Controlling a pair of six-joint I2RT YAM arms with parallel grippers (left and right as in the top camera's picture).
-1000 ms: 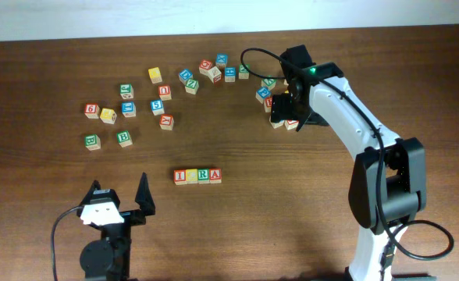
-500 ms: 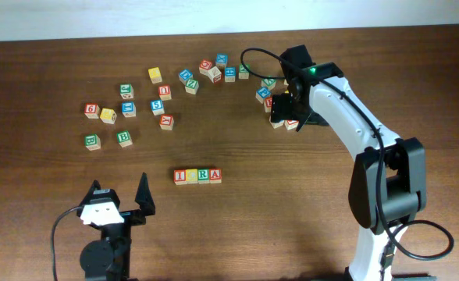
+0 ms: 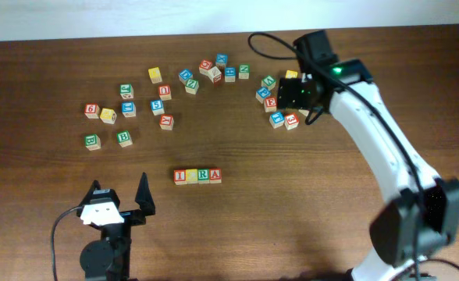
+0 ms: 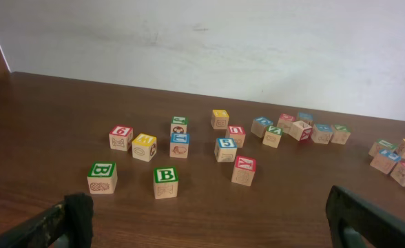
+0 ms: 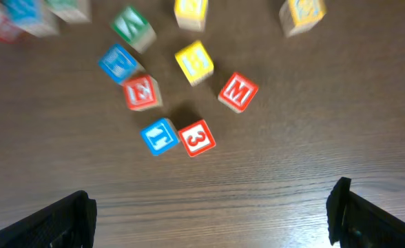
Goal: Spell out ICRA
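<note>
Four cubes stand in a row at the table's centre: red I [image 3: 180,176], yellow C [image 3: 192,176], green R [image 3: 204,176], red A [image 3: 215,176], side by side and touching. My left gripper [image 3: 121,200] sits at the near left, short of the row, open and empty [image 4: 209,231]; the row is out of the left wrist view. At the far right my right gripper [image 3: 297,97] hovers over a cluster of loose cubes, open with nothing between its fingers [image 5: 213,220].
Under the right gripper lie a red E [image 5: 142,93], blue 1 [image 5: 160,136], red 3 [image 5: 197,138], red M [image 5: 238,92] and a yellow cube [image 5: 194,62]. Several more loose cubes spread across the far left, among them two green B cubes [image 4: 102,177] [image 4: 165,182].
The right arm has pulled up, uncovering some of the cubes that its gripper hid. The left arm and the ICRA row have not moved.
</note>
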